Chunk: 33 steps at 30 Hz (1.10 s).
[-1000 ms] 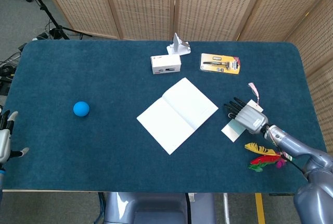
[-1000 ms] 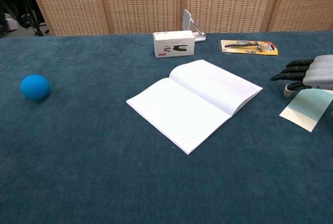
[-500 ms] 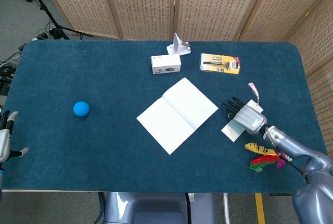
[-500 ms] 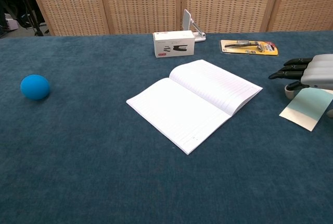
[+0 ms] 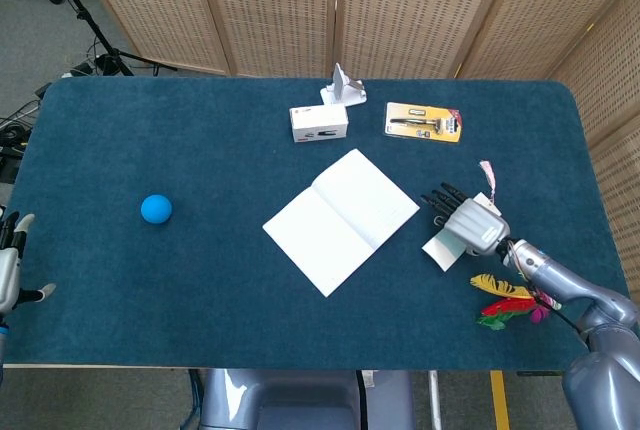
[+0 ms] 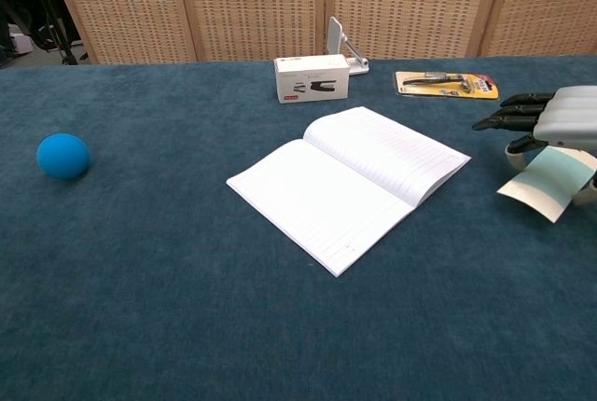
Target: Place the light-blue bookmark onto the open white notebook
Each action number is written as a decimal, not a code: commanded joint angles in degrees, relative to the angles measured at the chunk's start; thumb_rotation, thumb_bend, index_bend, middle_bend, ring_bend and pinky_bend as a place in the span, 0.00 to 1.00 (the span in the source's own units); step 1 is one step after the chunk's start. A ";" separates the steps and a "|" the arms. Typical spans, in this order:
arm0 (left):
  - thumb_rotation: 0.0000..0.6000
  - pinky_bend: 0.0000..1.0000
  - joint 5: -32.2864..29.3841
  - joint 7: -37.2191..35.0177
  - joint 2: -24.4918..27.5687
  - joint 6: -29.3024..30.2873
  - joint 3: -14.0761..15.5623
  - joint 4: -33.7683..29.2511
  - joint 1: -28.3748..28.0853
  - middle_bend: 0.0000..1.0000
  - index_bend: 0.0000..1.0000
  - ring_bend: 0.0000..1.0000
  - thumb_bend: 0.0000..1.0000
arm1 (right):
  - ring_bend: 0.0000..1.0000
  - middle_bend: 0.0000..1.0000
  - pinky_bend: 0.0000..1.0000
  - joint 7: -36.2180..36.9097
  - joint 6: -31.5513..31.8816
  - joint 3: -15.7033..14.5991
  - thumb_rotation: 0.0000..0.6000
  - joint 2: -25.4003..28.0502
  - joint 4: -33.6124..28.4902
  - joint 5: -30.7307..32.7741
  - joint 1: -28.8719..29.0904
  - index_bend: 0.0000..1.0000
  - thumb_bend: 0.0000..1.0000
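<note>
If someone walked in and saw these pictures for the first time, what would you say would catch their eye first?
Probably the open white notebook lying at an angle in the middle of the dark blue table. Next, the right hand just to its right, holding the light-blue bookmark, which looks lifted off the cloth in the chest view. The bright blue ball alone at far left also stands out.

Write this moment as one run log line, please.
phase: carry | right hand: holds light-blue bookmark, lifted | open white notebook: bare | left hand: idle, open
</note>
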 commanded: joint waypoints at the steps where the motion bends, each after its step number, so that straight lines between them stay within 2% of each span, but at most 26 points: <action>1: 1.00 0.00 0.07 -0.17 0.21 -0.09 0.00 -0.17 -0.03 0.00 0.00 0.00 0.00 | 0.00 0.00 0.00 -0.03 1.96 1.29 1.00 0.81 -0.83 1.07 0.96 0.59 0.10; 11: 1.00 0.00 1.04 -2.16 1.26 0.05 0.30 -0.83 0.49 0.00 0.00 0.00 0.00 | 0.00 0.00 0.00 -3.47 5.80 5.42 1.00 3.19 -8.42 3.72 5.48 0.59 0.13; 18: 1.00 0.00 2.39 -3.65 2.18 0.07 0.69 -1.40 0.79 0.00 0.00 0.00 0.00 | 0.00 0.00 0.00 -11.50 6.86 8.07 1.00 5.22 -18.30 4.02 9.47 0.59 0.13; 22: 1.00 0.00 3.47 -5.08 2.79 0.57 0.88 -1.68 1.25 0.00 0.00 0.00 0.00 | 0.00 0.00 0.00 -19.77 6.54 9.07 1.00 6.10 -23.60 2.43 12.87 0.59 0.13; 28: 1.00 0.00 4.57 -6.55 3.58 1.02 1.07 -2.01 1.71 0.00 0.00 0.00 0.00 | 0.00 0.00 0.00 -29.28 5.84 8.41 1.00 5.80 -25.08 -2.57 18.16 0.59 0.13; 33: 1.00 0.00 4.40 -7.03 3.70 0.40 1.00 -1.66 1.56 0.00 0.00 0.00 0.00 | 0.00 0.00 0.00 -34.63 7.86 5.16 1.00 4.67 -20.09 -9.56 22.48 0.59 0.16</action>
